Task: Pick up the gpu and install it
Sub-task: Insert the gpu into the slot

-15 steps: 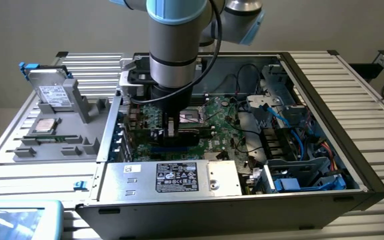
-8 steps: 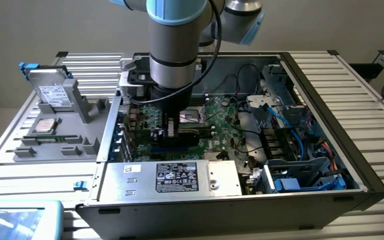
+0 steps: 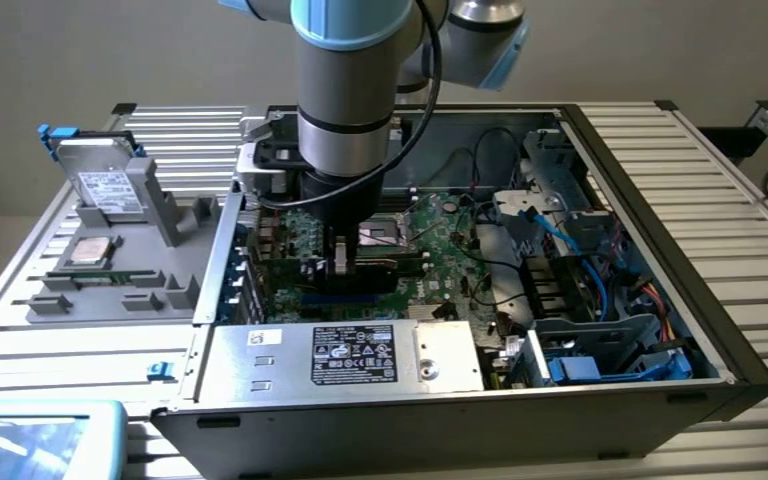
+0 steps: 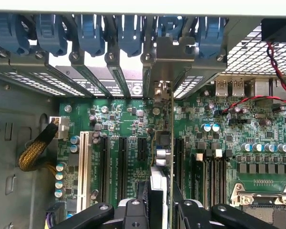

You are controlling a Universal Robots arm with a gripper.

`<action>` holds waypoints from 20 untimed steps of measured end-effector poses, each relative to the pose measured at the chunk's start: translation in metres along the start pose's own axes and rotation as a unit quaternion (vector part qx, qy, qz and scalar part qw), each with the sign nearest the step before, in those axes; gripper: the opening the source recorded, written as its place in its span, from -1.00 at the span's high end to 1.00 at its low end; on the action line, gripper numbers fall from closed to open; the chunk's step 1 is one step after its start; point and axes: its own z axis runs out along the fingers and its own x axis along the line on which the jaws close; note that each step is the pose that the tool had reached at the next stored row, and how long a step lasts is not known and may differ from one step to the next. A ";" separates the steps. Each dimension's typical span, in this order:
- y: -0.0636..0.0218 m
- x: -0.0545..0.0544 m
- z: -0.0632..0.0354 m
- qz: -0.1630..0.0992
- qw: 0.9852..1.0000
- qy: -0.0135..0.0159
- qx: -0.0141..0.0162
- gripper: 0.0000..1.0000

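Standing on edge over the motherboard [image 4: 133, 124], the gpu [image 4: 164, 143] is seen in the wrist view, pinched between the black fingers [image 4: 133, 214] of the gripper [image 4: 159, 210], its silver end bracket [image 4: 169, 57] set against the rear slot openings among blue retention clips [image 4: 90, 31]. In the exterior view the gripper [image 3: 341, 262] is lowered inside the open computer case [image 3: 651, 330], beside a labelled power supply [image 3: 344, 355]. A grey parts holder [image 3: 117, 260] is placed at the exterior view's left.
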 end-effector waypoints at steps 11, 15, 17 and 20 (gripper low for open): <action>0.0002 0.000 0.0006 0.000 1.000 0.003 0.004 0.42; -0.0001 0.000 0.0007 -0.001 1.000 0.003 0.009 0.42; 0.0001 0.000 0.0010 -0.001 1.000 0.003 0.009 0.42; 0.0013 0.000 0.0018 -0.001 1.000 0.003 0.009 0.42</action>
